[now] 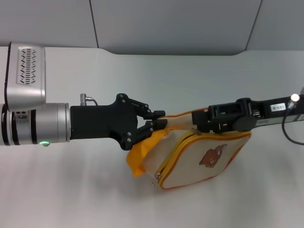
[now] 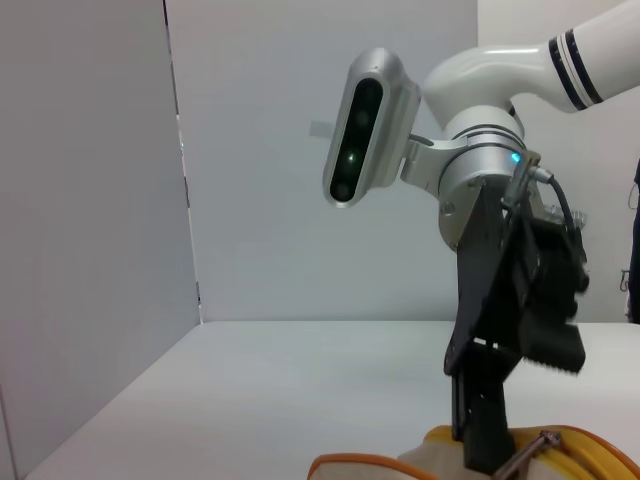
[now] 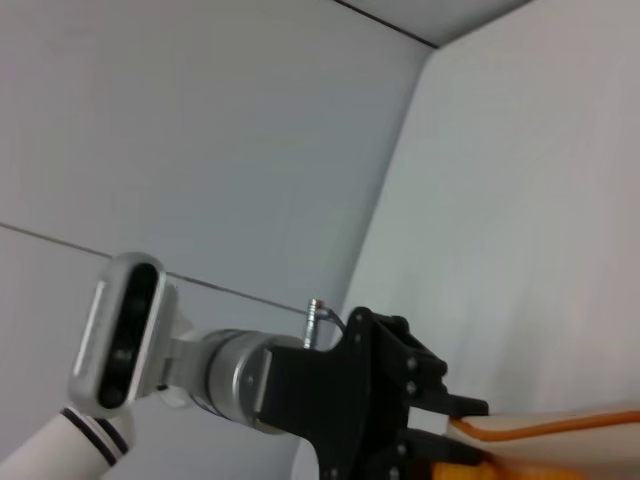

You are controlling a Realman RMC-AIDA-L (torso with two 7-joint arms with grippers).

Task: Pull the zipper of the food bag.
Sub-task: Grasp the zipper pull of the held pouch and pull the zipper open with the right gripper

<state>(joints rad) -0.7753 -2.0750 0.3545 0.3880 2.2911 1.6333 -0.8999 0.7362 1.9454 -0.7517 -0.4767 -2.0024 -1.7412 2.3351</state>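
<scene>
Basically mid-pull: the food bag [image 1: 199, 159] lies on the white table [image 1: 199, 76] near the middle of the head view, bear picture up, with both arms meeting at its top edge. The left gripper [image 1: 154, 121] reaches in from the left, its fingers closed together at the bag's upper left corner, where the yellow fabric [image 1: 140, 156] folds over; it looks clamped on the edge or the pull tab there, but which one can't be told from the head view. The right gripper [image 1: 204, 121] comes in from the right and sits against the top of the bag near the orange-yellow handle [image 1: 183, 115]; whether its claw is closed on anything can't be told. The zipper [image 1: 173, 154] curves down the bag's left end, and the flap beside it seems partly open, so the zip judged partway along. In the left wrist view a silver tab [image 2: 528, 452] shows at the bag edge, by the right arm's gripper. Next move calls for one gripper bracing the bag while the other draws the tab steadily along the yellow tape, following the curve, without lifting the bag or slipping off.
</scene>
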